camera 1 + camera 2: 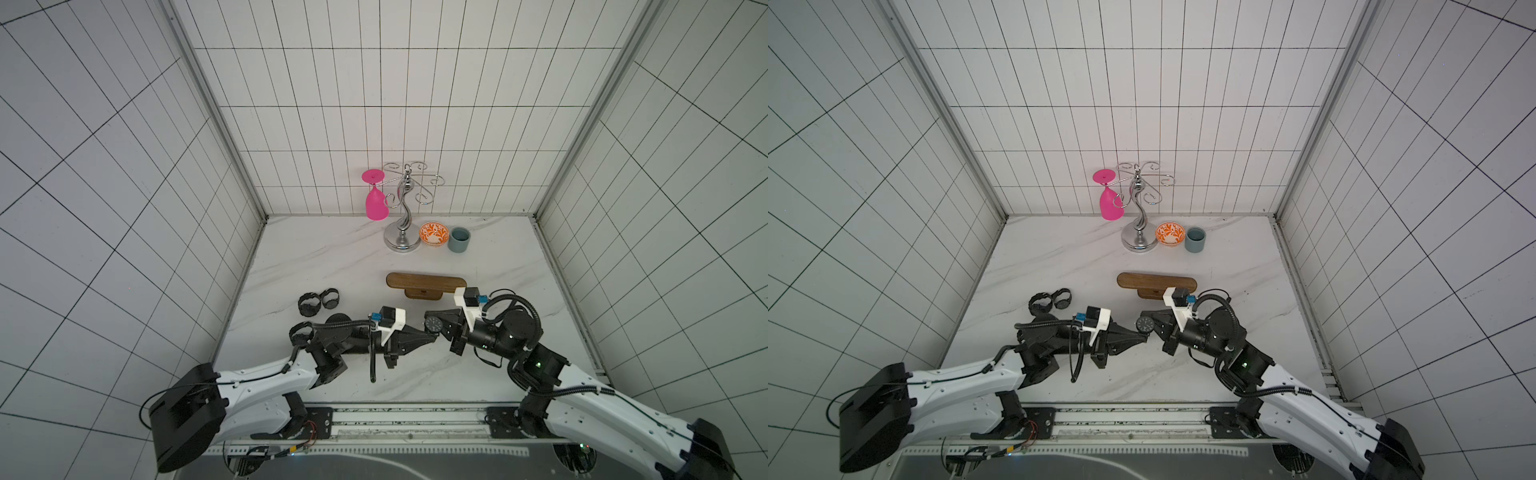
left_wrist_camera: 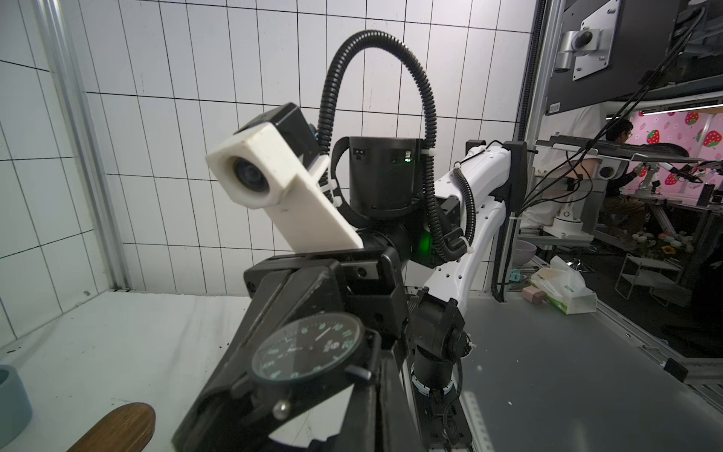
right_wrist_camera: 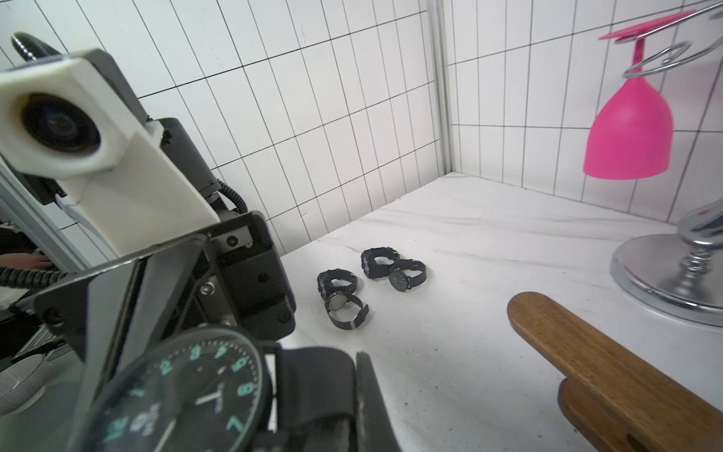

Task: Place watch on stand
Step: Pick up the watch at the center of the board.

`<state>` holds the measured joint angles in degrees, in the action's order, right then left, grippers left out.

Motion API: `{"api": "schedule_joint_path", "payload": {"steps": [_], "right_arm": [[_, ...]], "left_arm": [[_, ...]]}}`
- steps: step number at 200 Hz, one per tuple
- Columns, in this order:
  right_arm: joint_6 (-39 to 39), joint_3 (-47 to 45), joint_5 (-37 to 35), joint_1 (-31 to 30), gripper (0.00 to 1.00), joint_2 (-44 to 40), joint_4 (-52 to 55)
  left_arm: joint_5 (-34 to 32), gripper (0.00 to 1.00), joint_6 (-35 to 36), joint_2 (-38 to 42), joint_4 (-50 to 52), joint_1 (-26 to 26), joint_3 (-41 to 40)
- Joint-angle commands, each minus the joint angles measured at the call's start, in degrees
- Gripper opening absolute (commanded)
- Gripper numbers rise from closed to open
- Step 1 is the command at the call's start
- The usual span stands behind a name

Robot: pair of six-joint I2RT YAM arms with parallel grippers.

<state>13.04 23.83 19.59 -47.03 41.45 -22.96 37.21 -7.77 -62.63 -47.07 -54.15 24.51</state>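
The left gripper [image 1: 432, 336] and right gripper [image 1: 441, 321] are facing tip to tip above the table [image 1: 332, 266], the right clamping shut on the watch [image 1: 433, 323] and the left starting to open, which is hanging between them, near the wooden stand [image 1: 424, 281] but not touching it.

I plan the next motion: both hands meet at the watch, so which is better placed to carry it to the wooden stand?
Right. The stand sits just beyond the right hand, on its side; the left hand would probably need to reach across. The right appears shut on the watch; the left is starting to open.
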Motion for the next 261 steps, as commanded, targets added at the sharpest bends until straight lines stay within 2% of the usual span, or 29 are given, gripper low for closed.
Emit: {"api": "schedule_joint_path", "payload": {"steps": [1, 23, 45, 55, 88, 108, 124, 138, 147, 157, 176, 201, 232, 261], "right_arm": [[-4.08, 0.07, -5.24, 0.00, 0.00, -2.39, 2.14], [-6.48, 0.19, -4.69, -0.71, 0.00, -3.15, 0.81], [-9.66, 0.50, -6.37, -1.96, 0.00, -2.16, 0.70], [-10.36, 0.73, -6.48, -2.46, 0.00, -1.40, 0.46], [-12.22, 1.30, -9.09, -3.83, 0.00, -0.23, -0.42], [-12.38, 1.47, -10.81, -3.95, 0.00, -0.06, -0.42], [-11.65, 1.82, -14.84, -4.15, 0.00, 0.69, -0.40], [-10.25, 2.07, -21.24, -4.64, 0.00, 1.28, -0.71], [-8.70, 2.26, -26.57, -5.06, 0.00, 1.70, -1.28], [-5.85, 2.64, -32.93, -5.44, 0.00, 2.24, -1.85], [-2.82, 2.98, -40.73, -7.30, 0.00, 3.44, -3.57], [0.56, 4.54, -53.84, -11.76, 0.00, 6.38, -3.61], [2.61, 7.31, -64.52, -16.41, 0.00, 10.68, -1.92], [3.46, 6.99, -67.63, -19.51, 0.00, 11.99, -4.30]], "left_arm": [[-0.94, 0.14, 4.38, 2.69, 5.31, -0.36, -1.13], [-6.54, 0.22, 3.01, 6.09, 9.31, -0.16, -1.70], [-13.58, 0.55, 0.16, 10.02, 9.86, 0.16, -3.81], [-15.16, 0.63, -0.55, 10.65, 10.26, 0.56, -4.21], [-12.80, 0.63, -4.95, 10.99, 11.82, 4.64, -3.31], [-14.00, 0.63, -5.80, 12.50, 11.40, 5.71, -4.43], [-14.18, 0.61, -4.97, 12.88, 12.22, 5.72, -4.60], [-14.36, 0.61, -2.31, 12.20, 13.18, 4.90, -4.51], [-19.25, 0.61, -1.28, 11.44, 13.89, 3.08, -4.39], [-28.85, 0.61, -0.59, 10.74, 16.64, 0.19, -3.66], [-42.29, 0.60, -1.15, 7.88, 17.46, -4.36, -2.51], [-55.39, 0.60, -1.28, 3.30, 15.13, -10.79, -0.58], [-58.07, 0.60, -4.20, -1.23, 14.27, -12.42, 2.22], [-60.28, 0.53, -6.87, -4.01, 14.90, -12.47, 4.05]]}}
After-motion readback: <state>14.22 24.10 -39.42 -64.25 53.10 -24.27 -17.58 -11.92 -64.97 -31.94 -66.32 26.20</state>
